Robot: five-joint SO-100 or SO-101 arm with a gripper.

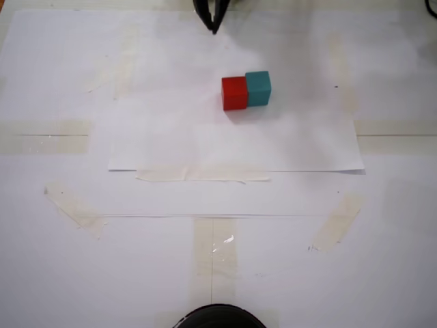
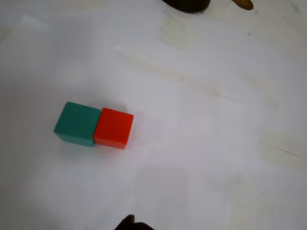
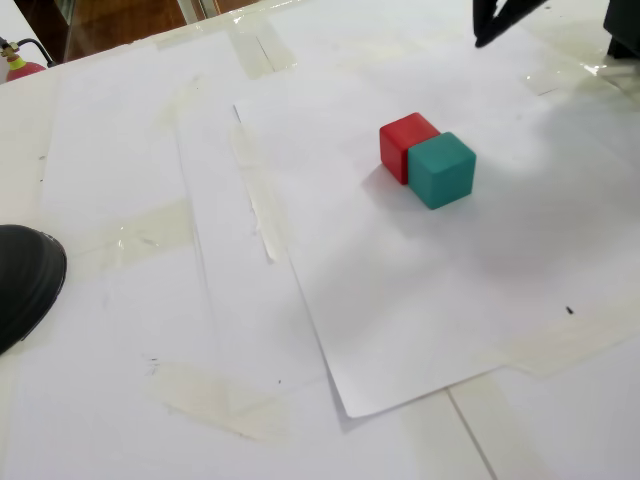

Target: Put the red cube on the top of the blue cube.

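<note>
- The pincer (image 1: pixel 214 29) is seen at the top edge of a fixed view, its dark tips pressed together to a point, nothing pinched, raised clear of the cubes.
- The red cube (image 1: pixel 234 93) lies on the white paper sheet (image 1: pixel 171 147), well apart from the pincer.
- The blue cube (image 1: pixel 259 88) is set touching the red cube's right side in that view; both rest flat on the paper.
- Open paper is left all round the pair; the sheet's taped edges on the desk (image 1: pixel 382 273) lie far off.
</note>
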